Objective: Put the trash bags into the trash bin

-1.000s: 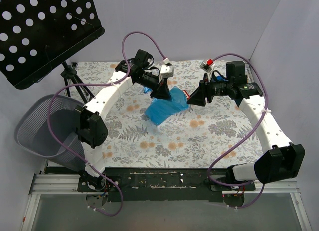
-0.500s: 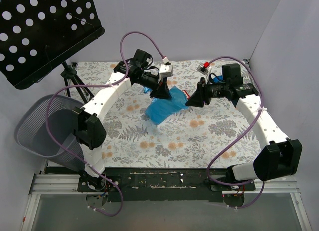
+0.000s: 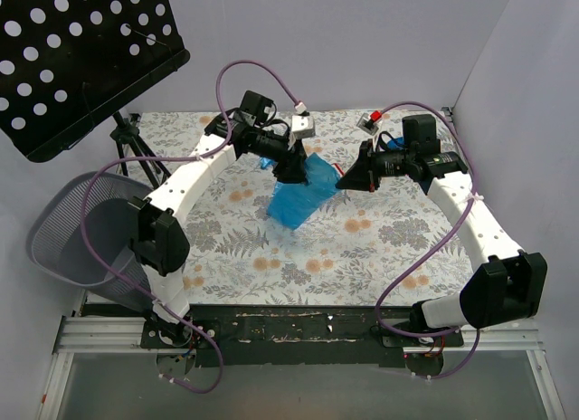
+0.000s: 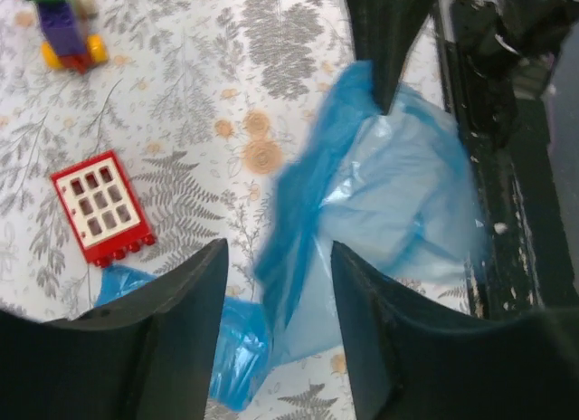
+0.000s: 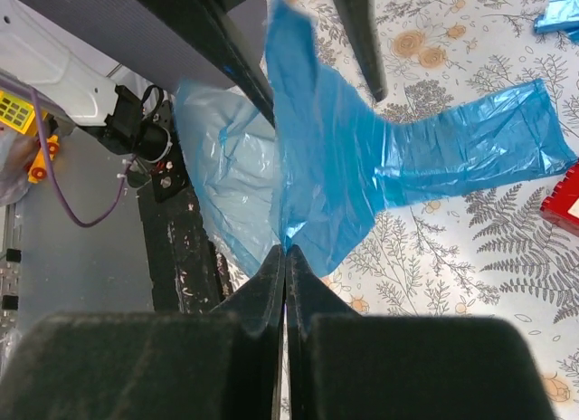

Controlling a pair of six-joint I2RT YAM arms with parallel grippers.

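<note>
I have the right gripper (image 5: 286,250) clenched on the thin, crinkly blue bag (image 5: 335,157) (translucent film) above the table (image 3: 389,248), its long axis slanting toward the near left; left gripper (image 4: 279,253) parted, film between. Round wire-mesh bin (image 3: 77,234) far left.

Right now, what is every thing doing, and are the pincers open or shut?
Left pincer: open around the trash bag.
Right pincer: shut on the trash bag's edge.
Trash bag: crumpled, held up.
Trash bin: tilted, no blue showing inside.
Red block: lying flat.
</note>
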